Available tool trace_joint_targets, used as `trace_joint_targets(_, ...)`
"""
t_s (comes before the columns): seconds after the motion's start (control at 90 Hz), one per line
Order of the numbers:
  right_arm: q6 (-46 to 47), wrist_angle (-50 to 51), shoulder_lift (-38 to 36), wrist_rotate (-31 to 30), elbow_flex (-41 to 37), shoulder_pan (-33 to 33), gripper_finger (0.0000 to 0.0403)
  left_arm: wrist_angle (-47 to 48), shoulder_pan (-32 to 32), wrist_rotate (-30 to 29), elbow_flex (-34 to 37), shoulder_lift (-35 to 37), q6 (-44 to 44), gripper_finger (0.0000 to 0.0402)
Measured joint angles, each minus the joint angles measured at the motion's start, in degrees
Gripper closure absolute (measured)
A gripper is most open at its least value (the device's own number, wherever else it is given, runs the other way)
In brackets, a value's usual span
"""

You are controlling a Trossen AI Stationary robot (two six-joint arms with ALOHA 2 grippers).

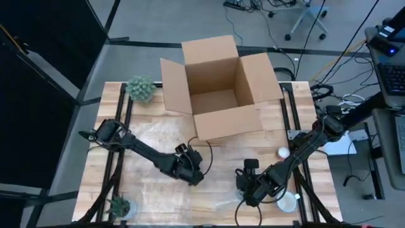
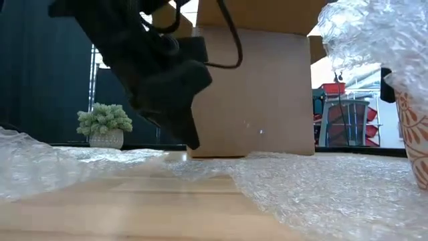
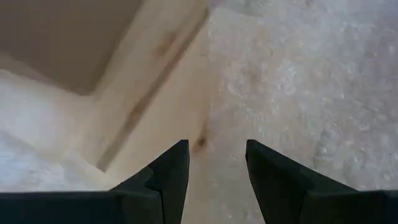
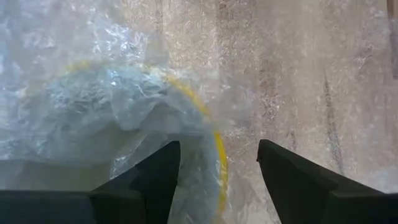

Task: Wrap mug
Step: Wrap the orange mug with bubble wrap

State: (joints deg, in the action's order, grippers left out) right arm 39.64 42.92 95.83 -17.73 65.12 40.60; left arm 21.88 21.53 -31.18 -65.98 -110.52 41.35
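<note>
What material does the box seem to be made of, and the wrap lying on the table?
The box looks like brown corrugated cardboard, matte, with folded flaps standing open. The wrap looks like clear plastic bubble wrap: translucent, glossy, covered in small bubbles and crumpled. The table appears to be pale wood with visible grain.

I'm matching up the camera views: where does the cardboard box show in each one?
High view: cardboard box, open, at the table's far middle.
Low view: centre, beyond the bubble wrap.
Left wrist view: probably the tan surface beyond the jaws.
Right wrist view: not in it.
Shared landmark: the bubble wrap, in every view.
</note>
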Motion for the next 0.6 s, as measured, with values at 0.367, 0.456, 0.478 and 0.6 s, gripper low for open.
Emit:
trace_joint_targets(0.367, 0.1, -0.2, 0.0, -0.1, 0.0, 0.0, 0.0198, -4.7, -1.4, 3.8, 0.1, 0.0, -8.0, 0.0254)
trace_joint_targets(0.456, 0.1, -0.2, 0.0, -0.1, 0.0, 0.0, 0.0198, -7.5, -1.3, 8.7, 0.1, 0.0, -11.3, 0.0254)
trace_joint_targets(0.478, 0.1, -0.2, 0.0, -0.1, 0.0, 0.0, 0.0198, -7.6, -1.3, 8.8, 0.1, 0.0, -11.7, 0.0254)
trace_joint_targets(0.6, 0.1, -0.3, 0.0, -0.2, 0.0, 0.0, 0.0198, -7.9, -1.5, 8.9, 0.1, 0.0, -11.8, 0.0254)
